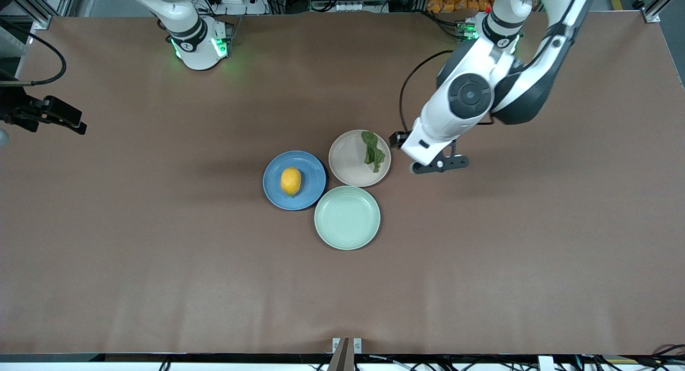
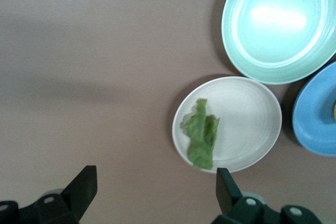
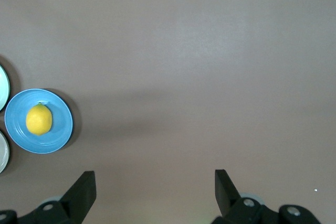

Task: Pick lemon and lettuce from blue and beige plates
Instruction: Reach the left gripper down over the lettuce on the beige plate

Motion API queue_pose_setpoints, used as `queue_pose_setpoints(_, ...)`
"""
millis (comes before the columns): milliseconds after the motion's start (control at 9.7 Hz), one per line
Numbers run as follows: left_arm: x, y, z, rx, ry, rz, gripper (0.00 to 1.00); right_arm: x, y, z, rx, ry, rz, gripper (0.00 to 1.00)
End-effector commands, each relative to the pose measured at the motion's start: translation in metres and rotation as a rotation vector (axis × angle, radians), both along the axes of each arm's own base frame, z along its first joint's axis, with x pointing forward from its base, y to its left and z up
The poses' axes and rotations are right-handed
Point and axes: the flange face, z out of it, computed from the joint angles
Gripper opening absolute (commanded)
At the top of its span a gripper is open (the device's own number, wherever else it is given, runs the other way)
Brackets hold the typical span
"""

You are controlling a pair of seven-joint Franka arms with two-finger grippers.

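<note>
Front view: the beige plate (image 1: 349, 162) sits just beside the left gripper (image 1: 440, 165), the blue plate (image 1: 294, 180) well apart from the right gripper (image 3: 152, 192) — both grippers wide, holding nothing. Lettuce (image 1: 373, 151) lies at the beige rim toward the left arm, long axis parallel to its jaws; lemon (image 1: 290, 181) mid-blue.

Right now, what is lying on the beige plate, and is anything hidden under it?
On the beige plate lies only the lettuce, a wrinkled green leaf near the rim toward the left arm's end. The rest of the plate is bare. What the leaf itself covers cannot be seen.
</note>
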Motion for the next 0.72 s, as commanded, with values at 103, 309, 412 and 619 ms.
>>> queue_pose_setpoints(103,-0.016,-0.042,-0.066,-0.038,-0.017,0.151,1.0,0.002,0.01,0.003,0.011,0.002,0.007,1.0)
queue_pose_setpoints(309,-0.028,-0.064,-0.109,-0.021,0.0,0.142,1.0,0.001,0.028,0.002,0.011,0.01,0.039,1.0)
queue_pose_setpoints(412,-0.034,-0.068,-0.126,0.006,0.009,0.134,1.0,0.0,0.043,0.001,0.011,0.012,0.065,1.0)
queue_pose_setpoints(619,-0.04,-0.07,-0.152,0.031,0.043,0.126,1.0,0.0,0.069,-0.007,0.011,0.026,0.108,1.0)
